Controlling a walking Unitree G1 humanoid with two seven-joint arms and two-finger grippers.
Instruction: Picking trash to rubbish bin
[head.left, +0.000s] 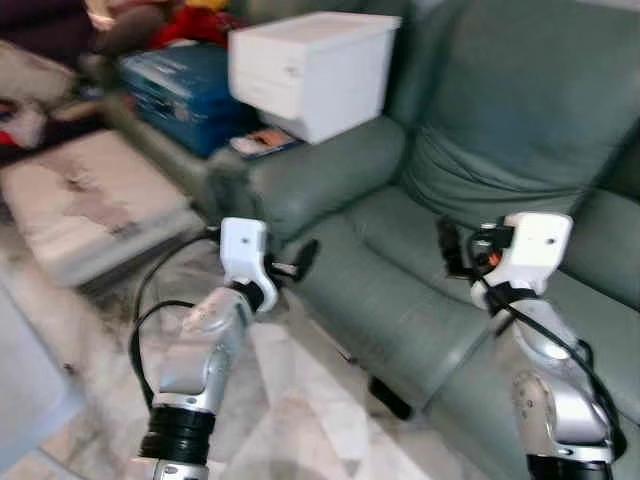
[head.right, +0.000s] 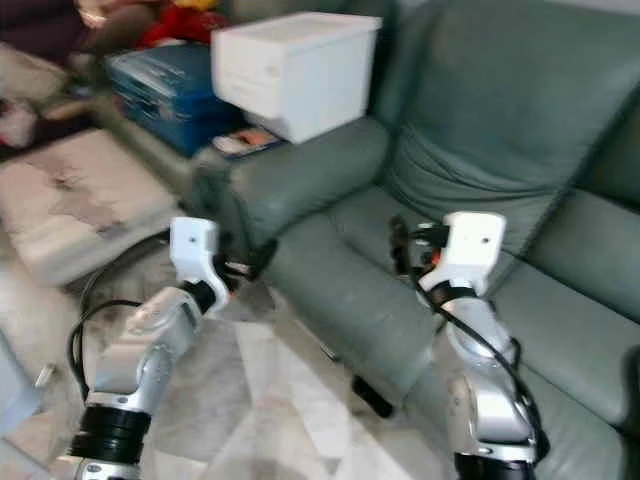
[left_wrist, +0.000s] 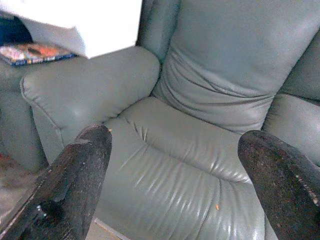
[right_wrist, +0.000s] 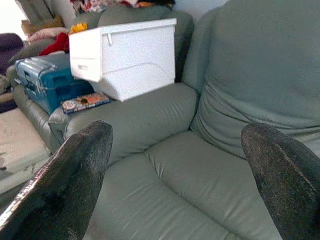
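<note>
Sofa (head.left: 500, 130) grey-green leather; box (head.left: 315, 68) on its armrest white; case (head.left: 185, 90) blue; floor (head.left: 300, 400) pale marbled; fingers (left_wrist: 75, 185) black.

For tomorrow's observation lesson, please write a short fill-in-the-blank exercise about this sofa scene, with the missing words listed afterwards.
1. The white storage box rests on the sofa's ____.
2. The sofa is upholstered in grey-____ leather.
3. Beside the white box stands a ____ suitcase.
4. The left gripper and the right gripper both have their fingers ____.

Missing words: armrest; green; blue; open
</note>
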